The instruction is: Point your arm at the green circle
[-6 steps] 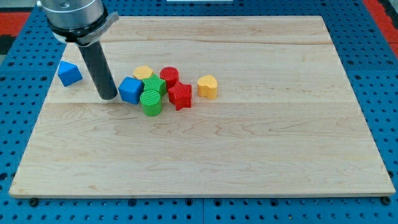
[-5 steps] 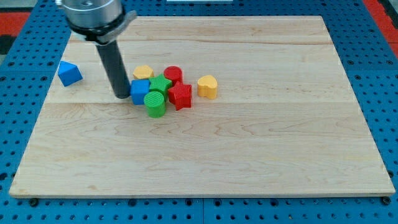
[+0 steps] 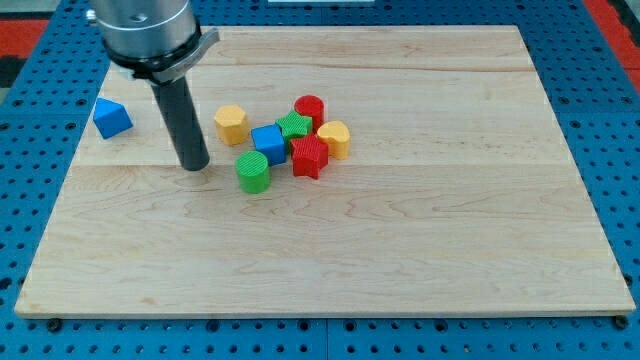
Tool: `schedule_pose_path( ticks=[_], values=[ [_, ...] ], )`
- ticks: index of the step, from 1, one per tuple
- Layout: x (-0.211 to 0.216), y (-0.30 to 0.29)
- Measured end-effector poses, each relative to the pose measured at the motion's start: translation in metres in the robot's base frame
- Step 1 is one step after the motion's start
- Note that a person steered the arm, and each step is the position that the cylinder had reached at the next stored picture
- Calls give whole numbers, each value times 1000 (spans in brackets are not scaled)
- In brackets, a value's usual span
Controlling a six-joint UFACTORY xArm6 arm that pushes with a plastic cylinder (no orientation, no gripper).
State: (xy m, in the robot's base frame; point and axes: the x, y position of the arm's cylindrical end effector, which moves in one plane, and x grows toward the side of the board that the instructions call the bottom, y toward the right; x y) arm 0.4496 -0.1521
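Observation:
The green circle block [image 3: 253, 171] stands on the wooden board [image 3: 400, 240], left of centre, right by the cluster above it. My tip [image 3: 194, 165] rests on the board to the left of the green circle, a short gap between them. Just up and right of the green circle sit a blue cube [image 3: 268, 144], a green star [image 3: 294, 127], a red star [image 3: 309, 157], a red cylinder [image 3: 309, 109] and a yellow heart-like block [image 3: 334, 139].
A yellow block [image 3: 231, 124] sits alone above the green circle, right of the rod. A blue block [image 3: 112, 118] lies at the board's left edge. The blue pegboard [image 3: 30, 180] surrounds the board.
The blue cube, green star, red star and red cylinder have shifted right toward the yellow heart-like block. The green circle still stands right by the blue cube. My tip has moved slightly toward the camera.

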Motion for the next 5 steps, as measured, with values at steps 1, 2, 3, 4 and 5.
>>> schedule_pose_path(
  ticks=[1,2,3,4,5],
  values=[
    [30,-3],
    [47,14],
    [47,42],
    [44,70],
    [31,83]
  ],
)
